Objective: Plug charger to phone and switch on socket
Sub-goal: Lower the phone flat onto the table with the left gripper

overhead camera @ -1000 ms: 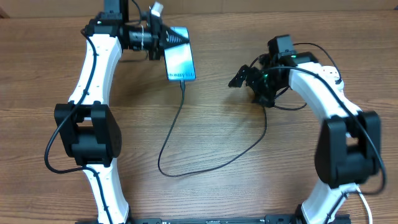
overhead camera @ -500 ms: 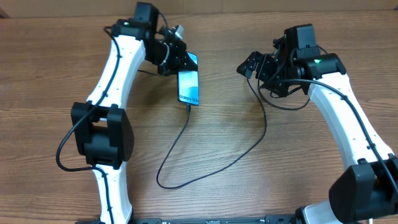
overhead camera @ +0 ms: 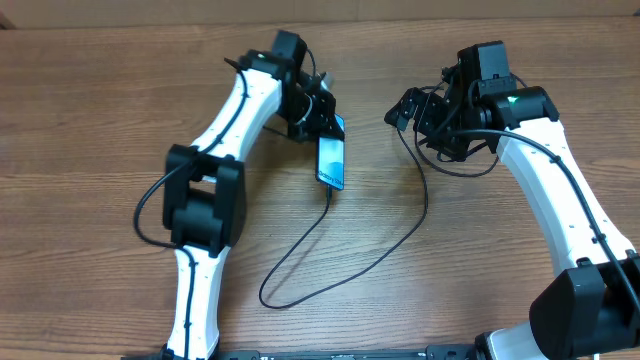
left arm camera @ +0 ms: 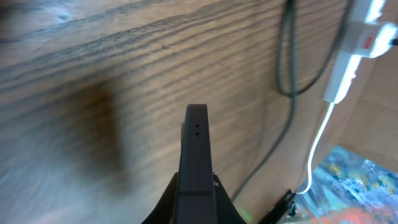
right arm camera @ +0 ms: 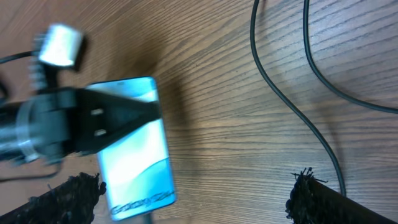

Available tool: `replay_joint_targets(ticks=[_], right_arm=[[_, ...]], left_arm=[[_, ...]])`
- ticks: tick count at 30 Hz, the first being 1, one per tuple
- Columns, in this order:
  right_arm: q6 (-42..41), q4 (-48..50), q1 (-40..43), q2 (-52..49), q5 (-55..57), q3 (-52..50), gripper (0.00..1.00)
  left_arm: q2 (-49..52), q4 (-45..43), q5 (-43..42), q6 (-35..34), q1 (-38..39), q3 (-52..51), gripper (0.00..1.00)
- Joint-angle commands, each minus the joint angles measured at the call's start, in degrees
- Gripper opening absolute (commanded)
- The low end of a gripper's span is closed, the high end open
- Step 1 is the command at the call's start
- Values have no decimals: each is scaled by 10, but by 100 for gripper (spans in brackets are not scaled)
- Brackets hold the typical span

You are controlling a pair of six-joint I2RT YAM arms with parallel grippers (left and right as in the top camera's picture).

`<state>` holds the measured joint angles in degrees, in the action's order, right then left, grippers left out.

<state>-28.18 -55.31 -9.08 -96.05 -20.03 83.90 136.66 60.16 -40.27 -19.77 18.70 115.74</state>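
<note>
Phone [overhead camera: 332, 160] sits clamped at its far end in the left jaws, raised off the surface [overhead camera: 100, 120] and tipped partly onto its long edge. It is midway between the side edges and nearer the far edge. Its long axis runs from far edge to near edge. The charger [overhead camera: 427, 200] appears to be seated in the phone's near end. From there it drops to a loop by the near edge and climbs back until it is lost under the right arm [overhead camera: 530, 160].

The right jaws stand wide apart with nothing between them. They face the phone's screen from its right and are near it but not touching.

By my reading, the plugging-in looks done and the switch is what remains. The socket [left arm camera: 345, 71] shows only in the left wrist view, ahead of the left jaws beyond the phone's end. It lies slantwise, with a red switch [left arm camera: 368, 42] showing and its white cord [left arm camera: 317, 146] trailing away. The overhead view does not take it in, so I cannot tell which arm is nearer. The left arm [overhead camera: 240, 110] is occupied, which makes the free right jaws the likelier choice.

Count: one phone, one charger, one socket, two arms.
</note>
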Motion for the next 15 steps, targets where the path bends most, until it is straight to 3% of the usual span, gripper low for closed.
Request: replay_joint_targets(ticks=[1, 15], right_arm=[[12, 0, -1, 15, 10, 4, 100], [17, 0, -1, 15, 14, 4, 100]], left_arm=[[17, -13, -28, -13, 6, 0, 4], [26, -37, 79, -92, 25, -2, 4]])
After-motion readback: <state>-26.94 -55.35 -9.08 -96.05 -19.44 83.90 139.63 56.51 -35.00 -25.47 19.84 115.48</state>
